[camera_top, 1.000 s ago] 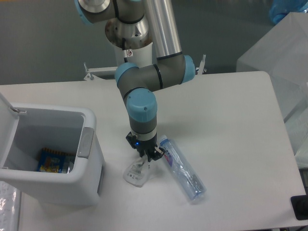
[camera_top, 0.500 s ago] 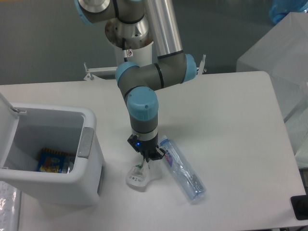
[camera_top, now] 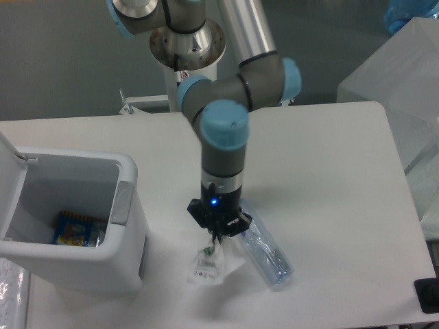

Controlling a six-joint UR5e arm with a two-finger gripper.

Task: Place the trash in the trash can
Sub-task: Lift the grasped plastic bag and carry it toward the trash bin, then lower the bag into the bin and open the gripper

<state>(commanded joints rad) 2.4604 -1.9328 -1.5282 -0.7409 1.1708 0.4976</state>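
Observation:
The crumpled clear-and-white plastic wrapper (camera_top: 208, 264) hangs just above the table, below my gripper (camera_top: 219, 235), whose fingers are shut on its top edge. Right beside it, the clear bluish water bottle (camera_top: 265, 254) lies on the table, its upper end partly hidden behind the gripper. The white trash can (camera_top: 125, 243) stands at the left with its lid swung open. A blue snack packet (camera_top: 77, 228) lies at its bottom.
The arm's base (camera_top: 186, 48) rises at the back centre of the white table (camera_top: 329, 178). A translucent box (camera_top: 401, 75) stands off the table's right rear corner. A small black object (camera_top: 427, 295) sits at the front right edge.
The gripper closed on the wrapper and lifted it off the table, shifting slightly right and toward the front. The arm's wrist has swung rightward. The bottle has stayed put.

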